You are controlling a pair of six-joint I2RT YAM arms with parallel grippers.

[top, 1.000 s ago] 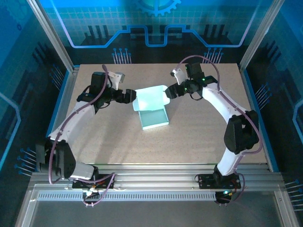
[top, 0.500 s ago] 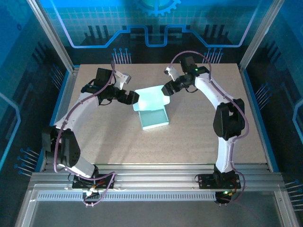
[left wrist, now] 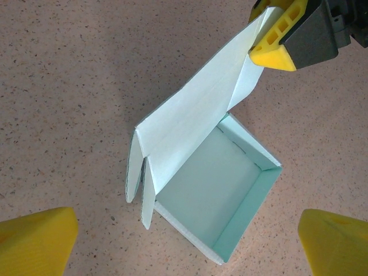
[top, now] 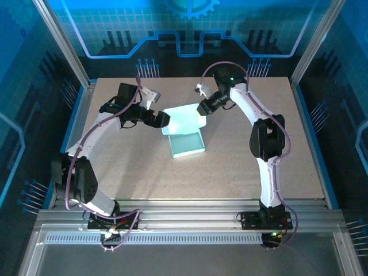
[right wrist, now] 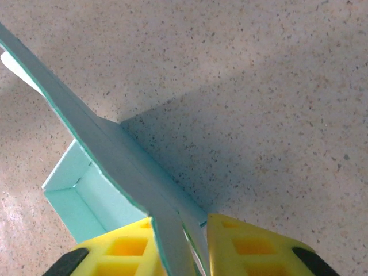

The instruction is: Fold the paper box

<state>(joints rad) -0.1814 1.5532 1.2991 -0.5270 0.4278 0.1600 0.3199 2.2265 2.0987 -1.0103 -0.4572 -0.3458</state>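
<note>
Speckled tan table (top: 230, 167) is occupied at upper centre by the paper box (top: 187, 135), tray (left wrist: 224, 190) open, lid (left wrist: 190, 115) raised. The lid's right edge is between the closing fingers of the right gripper (top: 201, 109); the left gripper (top: 163, 119) is held wide apart at its left. Thin card may be torn, or the unrestrained tray dragged, if pulled hard.

One paper box (top: 185, 135), two end effectors (top: 163, 119) (top: 202, 109)

Speckled beige tabletop (top: 230, 167); blue patterned walls (top: 115, 23); aluminium frame rails (top: 190, 221).
</note>
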